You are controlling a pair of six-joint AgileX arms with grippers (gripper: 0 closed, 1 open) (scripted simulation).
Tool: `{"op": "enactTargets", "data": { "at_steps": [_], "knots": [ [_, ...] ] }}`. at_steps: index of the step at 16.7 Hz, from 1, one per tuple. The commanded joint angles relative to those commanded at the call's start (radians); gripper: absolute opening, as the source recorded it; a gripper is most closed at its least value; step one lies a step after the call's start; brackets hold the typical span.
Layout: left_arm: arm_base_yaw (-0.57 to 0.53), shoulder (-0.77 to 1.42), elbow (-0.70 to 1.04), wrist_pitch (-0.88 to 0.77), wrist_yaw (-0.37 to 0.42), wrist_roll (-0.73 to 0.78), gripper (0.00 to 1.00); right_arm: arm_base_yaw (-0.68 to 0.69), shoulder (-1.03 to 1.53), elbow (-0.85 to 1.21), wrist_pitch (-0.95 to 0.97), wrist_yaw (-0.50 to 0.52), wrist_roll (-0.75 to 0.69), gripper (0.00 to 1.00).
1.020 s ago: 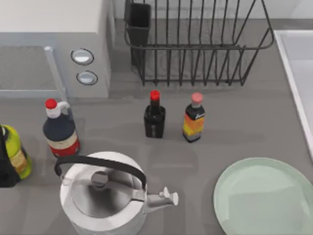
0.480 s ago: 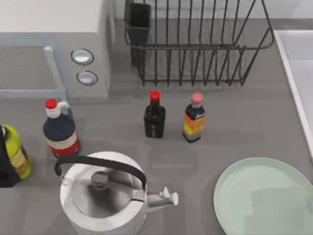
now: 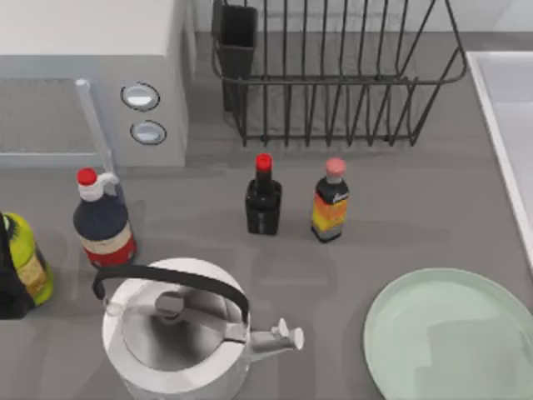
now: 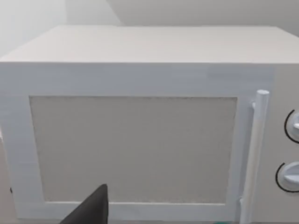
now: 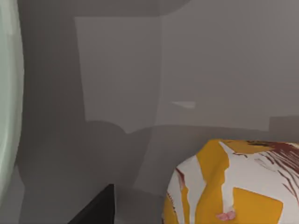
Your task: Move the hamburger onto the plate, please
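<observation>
My right wrist view shows the hamburger (image 5: 233,184) lying on the grey table (image 5: 210,70), close below my right gripper, with the plate (image 5: 7,93) apart from it. I cannot tell whether either gripper is apart or together. The plate (image 3: 454,337) lies near right, bare. Farther left stands the kettle (image 3: 179,333). My left arm faces the microwave (image 4: 140,140), far left.

A pale mint-green plate (image 3: 454,333), a white microwave (image 4: 140,121), a white-and-orange-yellow patterned hamburger (image 5: 233,182) with dark red streaks, on a grey table (image 3: 416,200).
</observation>
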Motion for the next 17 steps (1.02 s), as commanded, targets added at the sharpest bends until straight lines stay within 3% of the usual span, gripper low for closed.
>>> {"op": "enactTargets", "data": {
  "at_steps": [8,16,17],
  "knots": [
    [0.000,0.000,0.000,0.000,0.000,0.000,1.00,0.000,0.000,0.000,0.000,0.000,0.000,0.02],
    [0.000,0.000,0.000,0.000,0.000,0.000,1.00,0.000,0.000,0.000,0.000,0.000,0.000,0.00],
    [0.000,0.000,0.000,0.000,0.000,0.000,1.00,-0.004,-0.076,0.048,-0.095,-0.014,-0.004,0.00]
  ]
}}
